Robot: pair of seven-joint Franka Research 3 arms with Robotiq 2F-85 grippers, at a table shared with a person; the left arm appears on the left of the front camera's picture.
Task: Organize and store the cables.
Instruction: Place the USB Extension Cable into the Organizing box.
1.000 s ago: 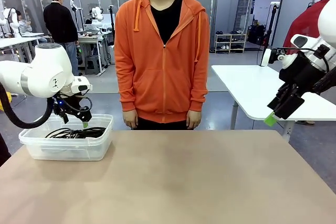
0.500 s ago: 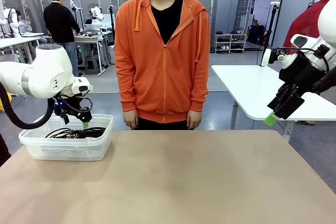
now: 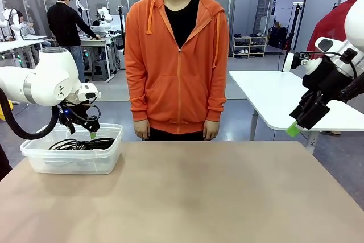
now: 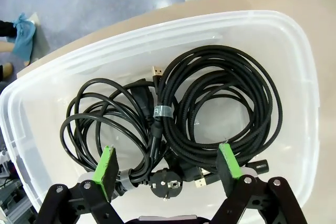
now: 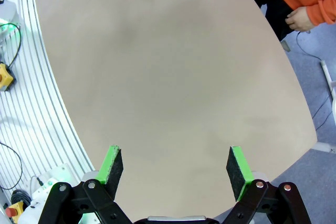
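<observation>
Coiled black cables [image 4: 210, 103] lie inside a clear plastic bin [image 3: 74, 160] at the table's far left; from the front they show as dark loops [image 3: 85, 144]. In the left wrist view two coils sit side by side, one bound by a grey tie [image 4: 164, 112], with plug ends near the bottom. My left gripper [image 3: 91, 134] hangs just above the bin, open, its green pads [image 4: 106, 170] spread over the coils and holding nothing. My right gripper [image 3: 294, 126] is open and raised off the table's right side, empty in the right wrist view [image 5: 173, 169].
A person in an orange hoodie [image 3: 176, 55] stands at the far edge, hands [image 3: 210, 131] down. The brown tabletop [image 3: 187, 192] stretches bare between bin and right arm. A white table [image 3: 273, 92] stands behind on the right.
</observation>
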